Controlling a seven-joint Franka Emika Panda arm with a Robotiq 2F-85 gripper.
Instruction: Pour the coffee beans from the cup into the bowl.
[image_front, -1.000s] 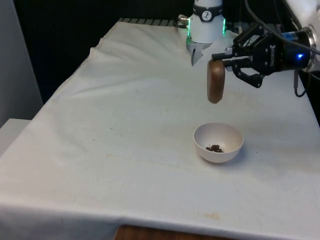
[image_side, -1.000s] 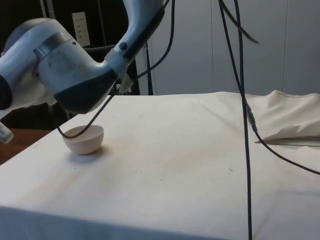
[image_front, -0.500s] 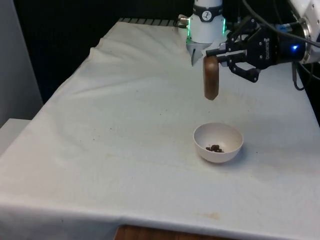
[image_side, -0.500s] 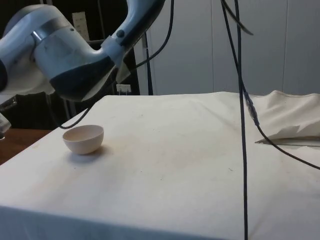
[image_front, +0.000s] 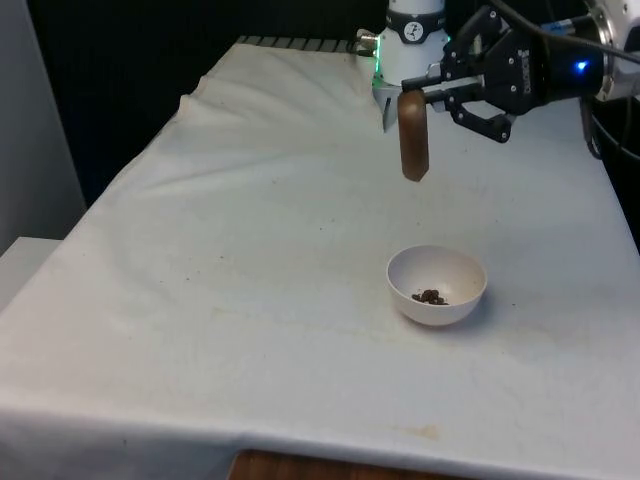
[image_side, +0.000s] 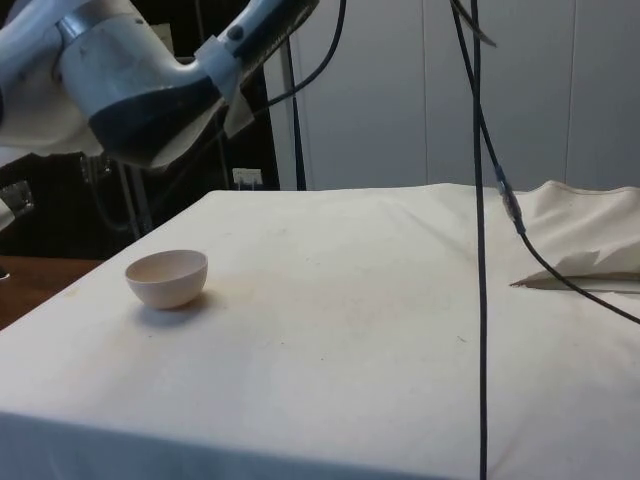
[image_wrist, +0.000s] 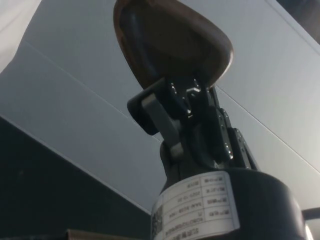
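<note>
Cup (image_front: 412, 135): brown, small and slim, hung in the air above the bowl (image_front: 437, 285) and a little toward the front view's left of it, turned so it looked tipped well over.
Gripper (image_front: 440, 92): 2 black fingers clamped on the cup's rim end, the wrist lying sideways above the bowl.
Bowl: white, round, upright on the white cloth (image_front: 250, 250); 1 small heap of coffee beans (image_front: 431, 296) sat in its bottom.
Task state: the pour looked done or nearly so; whether any beans remained in the cup I could not tell.
Handling: the cup seemed light, stiff and smooth, likely slippery; I judged a firm pinch across the wall near the rim the best hold.
Bowl handling: probably light and easily nudged if bumped.
</note>
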